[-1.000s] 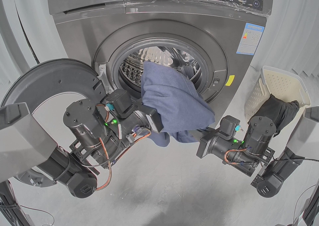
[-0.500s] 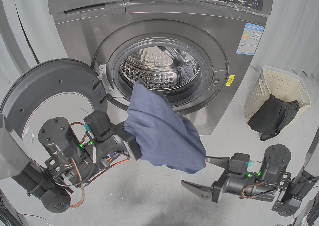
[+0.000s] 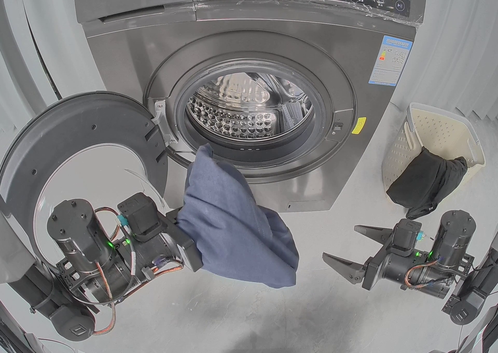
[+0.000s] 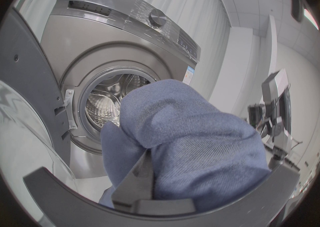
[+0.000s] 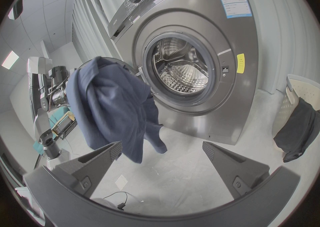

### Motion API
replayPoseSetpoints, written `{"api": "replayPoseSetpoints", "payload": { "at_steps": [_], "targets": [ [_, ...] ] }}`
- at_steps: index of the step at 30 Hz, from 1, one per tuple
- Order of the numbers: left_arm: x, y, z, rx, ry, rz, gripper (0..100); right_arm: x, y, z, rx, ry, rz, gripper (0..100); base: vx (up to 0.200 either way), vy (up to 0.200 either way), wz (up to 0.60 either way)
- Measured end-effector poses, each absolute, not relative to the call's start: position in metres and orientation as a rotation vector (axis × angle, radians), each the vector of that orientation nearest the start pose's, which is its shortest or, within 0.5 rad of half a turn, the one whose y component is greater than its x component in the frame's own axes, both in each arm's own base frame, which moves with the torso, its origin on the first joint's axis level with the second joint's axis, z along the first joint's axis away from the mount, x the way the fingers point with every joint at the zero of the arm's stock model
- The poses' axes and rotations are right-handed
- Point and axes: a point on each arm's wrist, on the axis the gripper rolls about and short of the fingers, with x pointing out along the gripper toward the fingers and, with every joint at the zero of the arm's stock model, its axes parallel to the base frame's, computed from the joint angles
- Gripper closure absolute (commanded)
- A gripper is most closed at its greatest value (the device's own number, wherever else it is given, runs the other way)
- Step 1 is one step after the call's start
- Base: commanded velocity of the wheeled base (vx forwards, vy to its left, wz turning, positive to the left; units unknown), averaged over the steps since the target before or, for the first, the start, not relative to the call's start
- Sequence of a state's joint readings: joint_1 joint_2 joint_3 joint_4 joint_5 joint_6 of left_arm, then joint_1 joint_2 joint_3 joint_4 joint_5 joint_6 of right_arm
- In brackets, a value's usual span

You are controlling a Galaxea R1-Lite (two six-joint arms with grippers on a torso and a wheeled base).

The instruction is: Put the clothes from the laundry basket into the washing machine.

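A blue garment (image 3: 238,224) hangs draped over my left gripper (image 4: 150,174), which is shut on it low and in front of the washing machine (image 3: 249,32), below the open drum (image 3: 244,105). One finger (image 4: 140,177) shows under the cloth; the other is hidden. The cloth's top corner reaches up to the lower rim of the drum mouth. My right gripper (image 3: 342,242) stands open and empty above the floor to the right, apart from the garment (image 5: 106,104). A black garment (image 3: 428,182) hangs over the side of the cream laundry basket (image 3: 441,131).
The machine's round door (image 3: 78,131) is swung wide open on the left, close beside my left arm. The basket stands on the floor right of the machine, near a curtain. Bare grey floor lies between the two arms.
Both arms have drawn back and down from the drum mouth. The blue garment came away from the opening with the left gripper. The right gripper swung out to the right, clear of the cloth.
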State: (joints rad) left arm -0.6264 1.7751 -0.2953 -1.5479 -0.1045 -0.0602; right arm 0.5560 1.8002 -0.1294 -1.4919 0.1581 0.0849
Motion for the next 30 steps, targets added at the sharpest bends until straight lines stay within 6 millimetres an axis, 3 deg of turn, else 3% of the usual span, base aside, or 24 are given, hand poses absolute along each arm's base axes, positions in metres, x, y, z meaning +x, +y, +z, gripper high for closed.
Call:
{"api": "replayPoseSetpoints", "payload": {
  "at_steps": [5, 30],
  "targets": [
    [0.207, -0.154, 0.128, -0.042, -0.037, -0.731, 100, 0.196, 0.120, 0.095, 0.050, 0.192, 0.681, 0, 0.000, 0.000, 0.00],
    [0.212, -0.167, 0.115, -0.031, 0.008, -0.760, 100, 0.193, 0.125, 0.094, 0.051, 0.204, 0.703, 0, 0.192, 0.000, 0.00]
  ]
}}
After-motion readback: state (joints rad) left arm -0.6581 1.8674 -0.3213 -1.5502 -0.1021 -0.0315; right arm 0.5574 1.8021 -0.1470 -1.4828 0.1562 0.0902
